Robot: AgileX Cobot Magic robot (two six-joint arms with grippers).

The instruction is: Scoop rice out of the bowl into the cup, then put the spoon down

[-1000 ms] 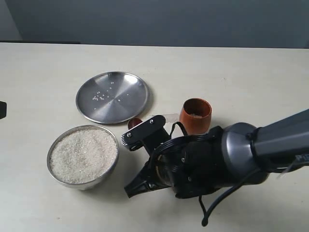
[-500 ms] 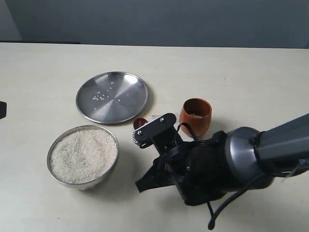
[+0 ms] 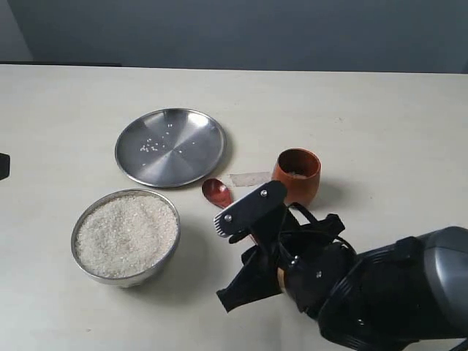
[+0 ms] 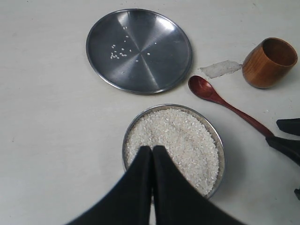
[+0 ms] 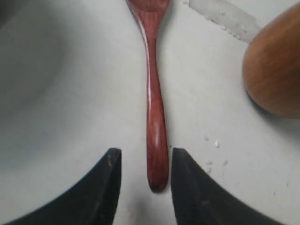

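Observation:
The wooden spoon lies flat on the table between the steel bowl of white rice and the wooden cup. A little rice shows inside the cup. My right gripper is open, its fingers on either side of the handle end of the spoon without touching it. The cup stands close beside it. My left gripper is shut and empty, held up well to the left of the bowl. The spoon points toward the right gripper.
A flat steel plate with a few stray grains sits behind the bowl. A pale strip lies on the table beside the cup. Loose grains dot the table near the spoon handle. My right arm's bulk covers the near right.
My right arm has drawn back toward the near right, uncovering the spoon's head. The spoon now rests on the table, slightly right of where it was.

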